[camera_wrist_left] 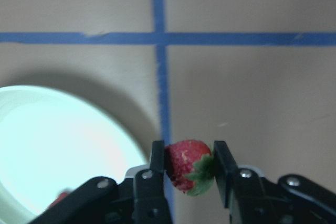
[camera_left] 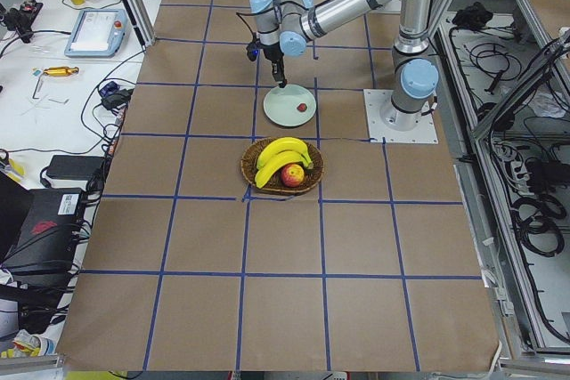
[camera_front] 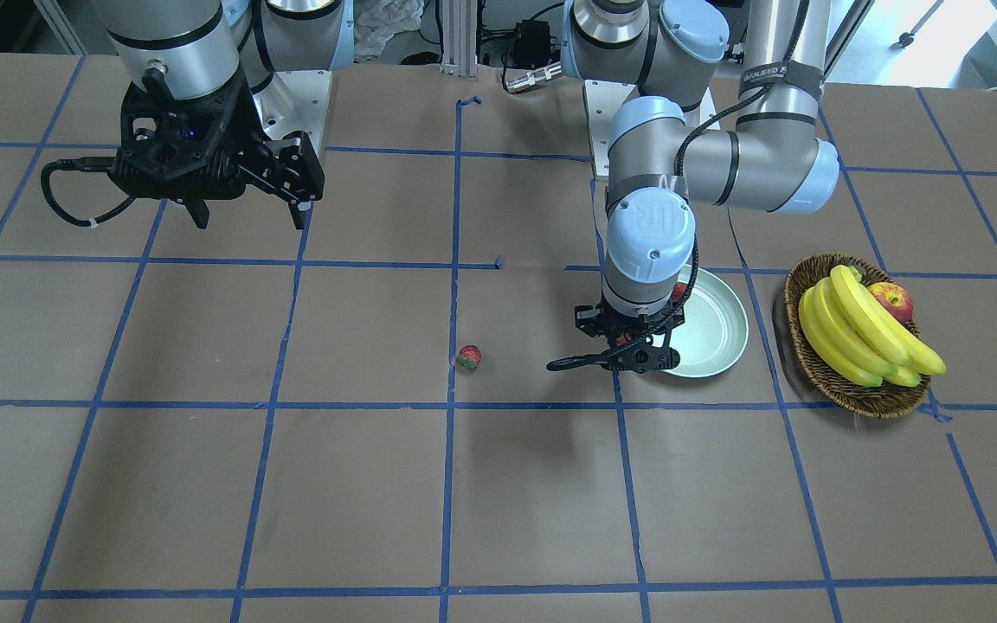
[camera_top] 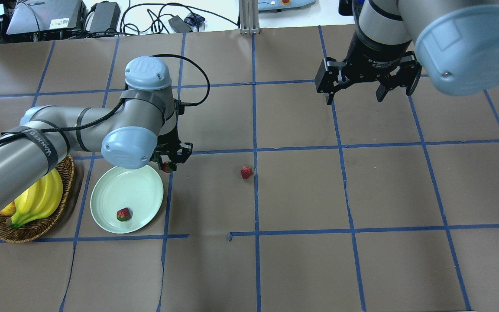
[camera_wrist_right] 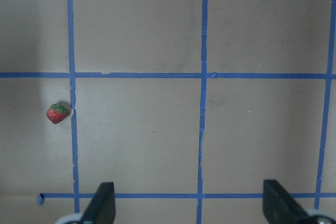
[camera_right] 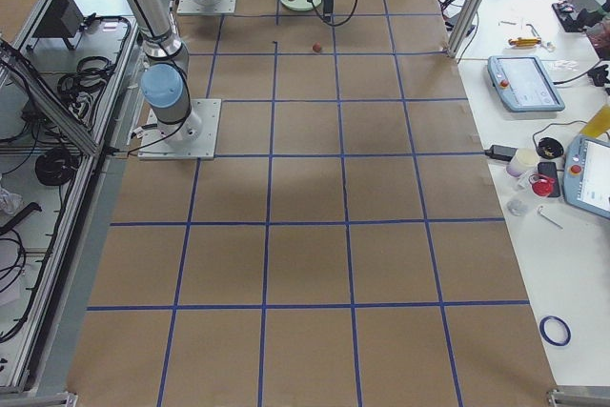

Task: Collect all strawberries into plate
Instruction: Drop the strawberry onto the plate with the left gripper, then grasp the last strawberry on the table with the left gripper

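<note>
My left hand (camera_top: pixel 169 164) is closed on a small red strawberry with a green leafy cap (camera_wrist_left: pixel 186 165). Its two black fingers (camera_wrist_left: pixel 157 156) press the berry's sides, and the cap points down and to one side in my wrist view. The held berry hangs over a blue tape line (camera_wrist_left: pixel 160 77) on the brown paper-covered worktop (camera_top: pixel 301 260), just outside the rim of the round pale mint-green plate (camera_top: pixel 132 190).

A second strawberry (camera_top: pixel 123 214) lies inside the plate, near the edge closest to my base. A third strawberry (camera_top: pixel 246 172) lies on the worktop, well apart from the plate and right beside a tape line near the middle.

My right hand (camera_top: pixel 354 99) hangs above the worktop far from the plate, its fingers spread wide with nothing between them.

On the plate's other side stands a brown wicker basket (camera_top: pixel 37 229) holding yellow bananas (camera_top: pixel 41 195) and a red-yellow apple (camera_front: pixel 893 301).
</note>
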Robot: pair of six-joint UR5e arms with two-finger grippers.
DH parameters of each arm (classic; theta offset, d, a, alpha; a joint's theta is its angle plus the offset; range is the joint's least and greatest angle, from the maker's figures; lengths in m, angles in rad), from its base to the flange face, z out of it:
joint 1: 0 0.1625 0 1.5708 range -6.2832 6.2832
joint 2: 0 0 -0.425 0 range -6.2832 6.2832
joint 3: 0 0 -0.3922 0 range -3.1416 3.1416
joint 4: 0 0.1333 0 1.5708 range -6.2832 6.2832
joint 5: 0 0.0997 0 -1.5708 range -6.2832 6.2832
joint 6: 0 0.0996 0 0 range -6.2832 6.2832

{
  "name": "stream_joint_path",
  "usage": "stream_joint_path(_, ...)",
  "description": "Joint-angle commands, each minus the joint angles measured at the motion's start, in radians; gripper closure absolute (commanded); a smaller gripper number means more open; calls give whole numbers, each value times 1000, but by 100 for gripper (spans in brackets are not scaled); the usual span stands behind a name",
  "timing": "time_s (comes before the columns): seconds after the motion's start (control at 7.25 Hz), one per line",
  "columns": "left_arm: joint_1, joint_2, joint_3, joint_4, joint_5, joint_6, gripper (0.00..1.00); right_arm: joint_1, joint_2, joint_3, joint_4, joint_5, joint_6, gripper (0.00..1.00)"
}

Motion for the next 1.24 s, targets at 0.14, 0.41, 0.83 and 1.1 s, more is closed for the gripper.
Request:
stream_joint_path(0.14, -31, 14, -23, 11, 15, -12, 0, -1, 1, 0, -3, 0, 0, 0)
stream_joint_path(0.41, -172, -15, 11, 223, -101, -210, 0, 0, 1, 0, -1, 0, 0, 0)
stream_joint_path(0.83, -307, -95, 78, 375, -196, -423, 0, 0, 1, 2, 0, 0, 0, 0)
stream_joint_path(1.1, -324, -147, 92, 423, -236, -484, 7, 0, 1, 2, 2, 0, 0, 0)
